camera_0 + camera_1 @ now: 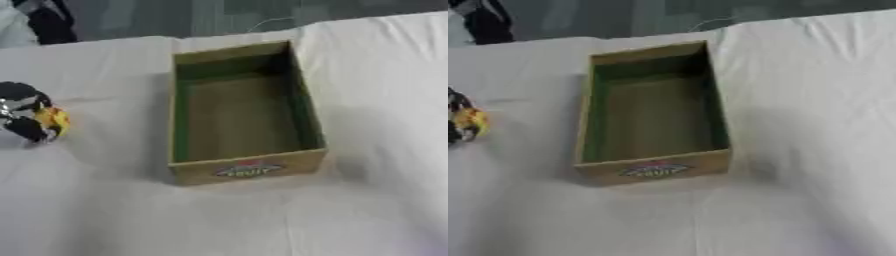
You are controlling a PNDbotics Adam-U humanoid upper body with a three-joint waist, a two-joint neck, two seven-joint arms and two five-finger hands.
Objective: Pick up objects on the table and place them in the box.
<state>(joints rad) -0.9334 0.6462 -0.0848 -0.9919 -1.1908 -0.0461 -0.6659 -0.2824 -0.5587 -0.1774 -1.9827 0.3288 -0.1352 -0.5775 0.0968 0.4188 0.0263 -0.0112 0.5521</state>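
At the far left edge I have my left robot hand [24, 112], black with silver parts, sitting just above the worktop [376, 100] about level with the middle of the box. Its fingers are curled round a small yellow object [54, 120], which shows on the side of the hand that faces the box. I can make out only the yellow colour and a rounded shape with a touch of orange; what kind of thing it is I cannot tell. In the right eye view the hand is cut off by the frame edge, with the yellow still showing.

The hand and its load are well apart from the box, with a stretch of bare white cloth between them. The cloth covers the whole worktop and lies in soft wrinkles.

The cardboard box [248, 170] stands near the centre, open at the top, its long side running away from me. Its inner walls look greenish and the floor brown. The near outer wall carries a printed label [248, 169] in red and blue with pale lettering I cannot read. I see nothing lying inside it.

My right robot hand does not show in either view.
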